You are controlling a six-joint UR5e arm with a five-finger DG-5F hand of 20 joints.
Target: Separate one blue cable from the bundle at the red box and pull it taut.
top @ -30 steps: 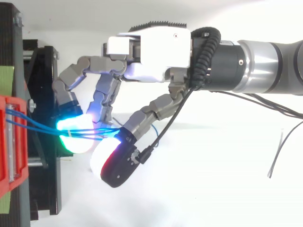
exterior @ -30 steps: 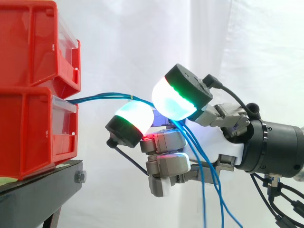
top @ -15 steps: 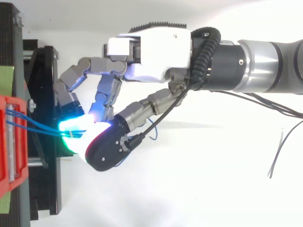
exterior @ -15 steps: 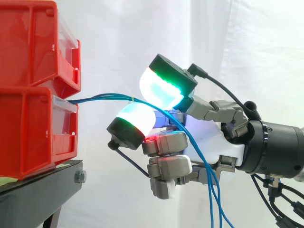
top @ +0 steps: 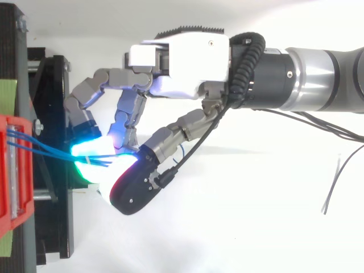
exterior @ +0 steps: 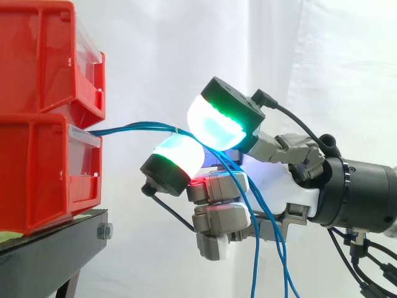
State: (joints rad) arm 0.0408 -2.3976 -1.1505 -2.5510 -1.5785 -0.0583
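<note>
White curtain (exterior: 186, 49) hangs behind the whole scene. At the left of the side view, an upper red bin (exterior: 43, 56) sits stacked on a lower red bin (exterior: 43, 167), both on a black stand (exterior: 49, 248). Several blue cables (exterior: 133, 125) come out of the front of the lower red bin just over its clear lip. They run close together, almost level, to the right towards the hand (exterior: 273, 186), which reaches in from the right edge.

The hand's fingers are curled. Its thumb (exterior: 220, 121), glowing green and cyan, sits just above a cyan-lit fingertip (exterior: 177, 155), and the cables pass between the two, so the hand is closed on them. Whether it holds one strand or several cannot be told. Beyond the pinch, the strands bend down steeply and hang loose in front of the palm, spreading apart towards the bottom edge.

From above, the cables (top: 51, 151) cross the gap from the bin to the hand (top: 182, 57) and vanish under the thumb.
</note>
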